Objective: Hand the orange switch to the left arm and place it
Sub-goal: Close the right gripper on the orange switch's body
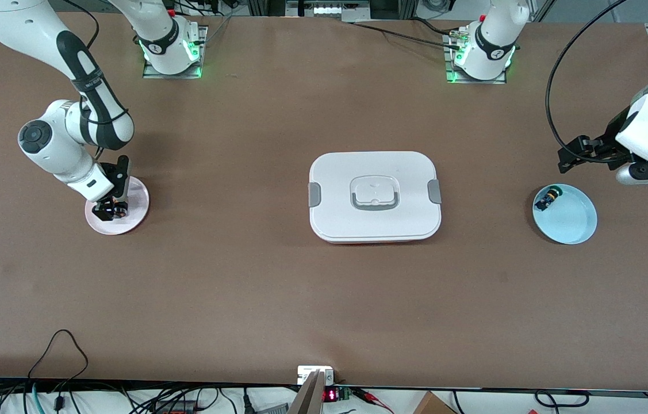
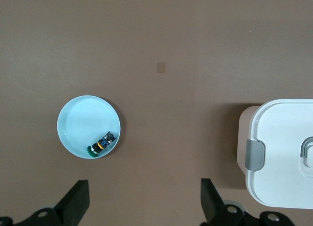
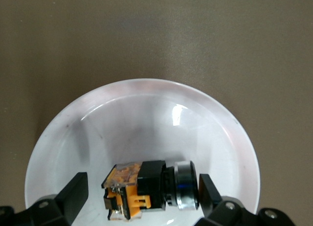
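Note:
The orange switch (image 3: 146,189), a black body with an orange rear block and a silver ring, lies on its side in a pale pink plate (image 3: 146,89) toward the right arm's end of the table. My right gripper (image 3: 142,187) is down in that plate and open. Its fingers straddle the switch, one close to the ring end, the other with a gap at the orange end. In the front view the gripper (image 1: 110,208) hides most of the switch (image 1: 119,211). The white box (image 1: 374,196) sits at the table's middle. My left gripper (image 1: 566,158) is open and empty in the air beside the blue plate.
A light blue plate (image 1: 565,214) toward the left arm's end holds a small black switch with a green tip (image 1: 548,199). Both show in the left wrist view, the plate (image 2: 89,126) and the switch (image 2: 101,145), with the box's edge (image 2: 281,152).

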Action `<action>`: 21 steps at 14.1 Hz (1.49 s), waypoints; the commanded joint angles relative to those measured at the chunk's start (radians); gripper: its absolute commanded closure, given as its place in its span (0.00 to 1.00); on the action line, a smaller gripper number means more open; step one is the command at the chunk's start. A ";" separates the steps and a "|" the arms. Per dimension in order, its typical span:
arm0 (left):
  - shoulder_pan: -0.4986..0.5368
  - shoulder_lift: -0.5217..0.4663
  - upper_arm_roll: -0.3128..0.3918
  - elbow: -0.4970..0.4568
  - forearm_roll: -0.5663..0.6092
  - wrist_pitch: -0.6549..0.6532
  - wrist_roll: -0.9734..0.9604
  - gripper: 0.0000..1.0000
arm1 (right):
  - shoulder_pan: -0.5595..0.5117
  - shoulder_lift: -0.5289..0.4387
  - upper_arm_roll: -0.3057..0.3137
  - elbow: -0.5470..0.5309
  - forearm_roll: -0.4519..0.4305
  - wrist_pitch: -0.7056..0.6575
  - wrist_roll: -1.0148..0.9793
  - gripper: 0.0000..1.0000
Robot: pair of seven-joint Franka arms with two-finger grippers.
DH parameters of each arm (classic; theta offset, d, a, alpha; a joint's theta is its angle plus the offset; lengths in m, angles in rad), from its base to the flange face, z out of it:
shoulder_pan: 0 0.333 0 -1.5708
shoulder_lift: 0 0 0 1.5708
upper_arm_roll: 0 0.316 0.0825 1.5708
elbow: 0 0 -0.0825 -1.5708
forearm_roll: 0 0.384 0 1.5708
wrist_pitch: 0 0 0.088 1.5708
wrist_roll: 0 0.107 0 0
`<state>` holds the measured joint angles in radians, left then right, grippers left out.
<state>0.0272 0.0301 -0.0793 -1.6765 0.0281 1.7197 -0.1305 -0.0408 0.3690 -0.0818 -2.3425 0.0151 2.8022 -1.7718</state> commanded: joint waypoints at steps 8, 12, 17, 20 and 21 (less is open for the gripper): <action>0.002 -0.004 -0.005 0.000 0.003 -0.008 -0.006 0.00 | -0.025 0.019 0.011 -0.021 -0.003 0.094 -0.055 0.02; 0.002 -0.004 -0.005 -0.002 0.003 -0.008 -0.006 0.00 | -0.025 0.018 0.011 -0.021 -0.003 0.094 -0.057 0.17; 0.002 -0.004 -0.005 0.000 0.003 -0.008 -0.006 0.00 | -0.025 0.011 0.011 -0.021 -0.003 0.085 -0.058 0.38; 0.002 -0.004 -0.005 0.000 0.003 -0.008 -0.006 0.00 | -0.025 0.008 0.013 -0.021 -0.001 0.083 -0.055 0.83; 0.002 -0.004 -0.005 0.000 0.003 -0.008 -0.006 0.00 | -0.025 0.008 0.013 -0.021 -0.001 0.083 -0.054 0.90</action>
<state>0.0271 0.0301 -0.0794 -1.6765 0.0281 1.7197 -0.1305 -0.0463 0.3850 -0.0816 -2.3427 0.0151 2.8318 -1.7724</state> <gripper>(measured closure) 0.000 0.269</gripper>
